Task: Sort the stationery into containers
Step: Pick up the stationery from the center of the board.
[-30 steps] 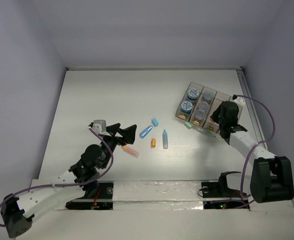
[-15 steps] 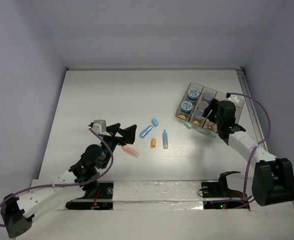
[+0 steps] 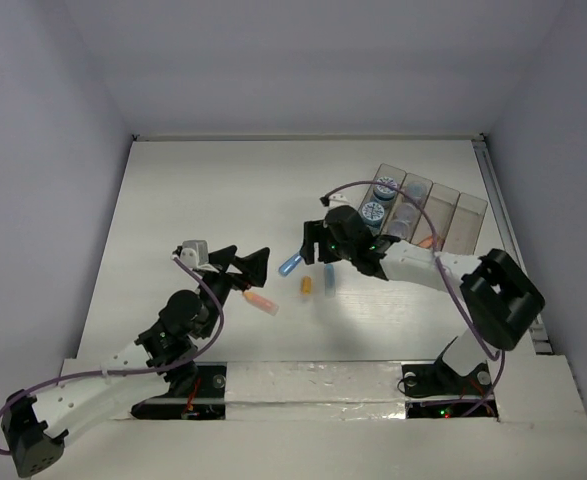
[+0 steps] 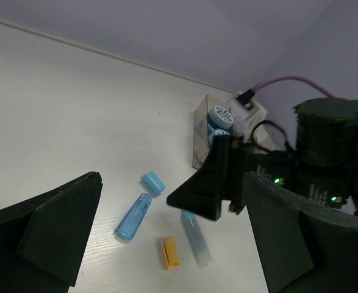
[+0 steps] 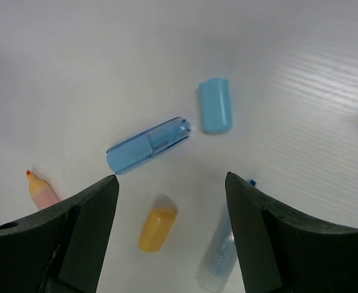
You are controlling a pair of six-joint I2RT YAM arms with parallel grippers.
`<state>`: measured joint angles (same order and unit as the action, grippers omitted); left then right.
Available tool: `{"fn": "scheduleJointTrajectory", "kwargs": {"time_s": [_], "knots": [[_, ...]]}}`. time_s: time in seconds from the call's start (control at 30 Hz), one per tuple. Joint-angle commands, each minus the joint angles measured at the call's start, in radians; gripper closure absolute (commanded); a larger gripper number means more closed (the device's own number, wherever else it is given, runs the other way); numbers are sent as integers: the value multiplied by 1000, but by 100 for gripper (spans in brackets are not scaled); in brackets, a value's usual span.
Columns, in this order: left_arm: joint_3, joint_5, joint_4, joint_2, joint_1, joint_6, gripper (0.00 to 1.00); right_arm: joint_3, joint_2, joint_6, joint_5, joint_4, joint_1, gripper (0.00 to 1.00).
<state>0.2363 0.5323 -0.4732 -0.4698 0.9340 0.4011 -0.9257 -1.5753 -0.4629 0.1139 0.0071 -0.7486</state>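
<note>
The right gripper point(image 5: 171, 183) is hanging over the loose stationery in the middle of the table point(image 3: 193, 190), its 2 jaws spread and holding nothing. In the right wrist view, the orange capsule point(image 5: 157, 230) is lying in the gap between the jaws, nearer the left one, with its long axis running near-left to far-right. The pale blue stick point(image 5: 218, 256) is lying just beside the right jaw and pointing near to far. The blue capsule point(image 5: 148, 145) is resting just beyond the fingertips, with its long axis near-left to far-right and its rounded end pointing far-right. The light blue cap point(image 5: 215, 105) is sitting just to its far right, lying near to far.

The pink-orange stick point(image 3: 260, 300) is lying to the left, well outside the right jaws, near the left gripper point(image 3: 250, 258). That gripper's jaws are standing wide apart on nothing.

The organiser box point(image 3: 453, 205) is sitting at the far right with its 4 compartments side by side. 2 round tubs point(image 3: 373, 211) with blue contents are filling its leftmost compartment.
</note>
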Motion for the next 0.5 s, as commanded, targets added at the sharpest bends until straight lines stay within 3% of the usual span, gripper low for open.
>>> {"fn": "scheduleJointTrajectory", "kwargs": {"time_s": [0.0, 0.47], "knots": [[28, 21, -35, 36, -1, -16, 1, -99, -81, -14, -29, -50, -47, 23], [26, 14, -24, 66, -1, -13, 1, -269, -316, -34, -56, -99, -106, 29]]}}
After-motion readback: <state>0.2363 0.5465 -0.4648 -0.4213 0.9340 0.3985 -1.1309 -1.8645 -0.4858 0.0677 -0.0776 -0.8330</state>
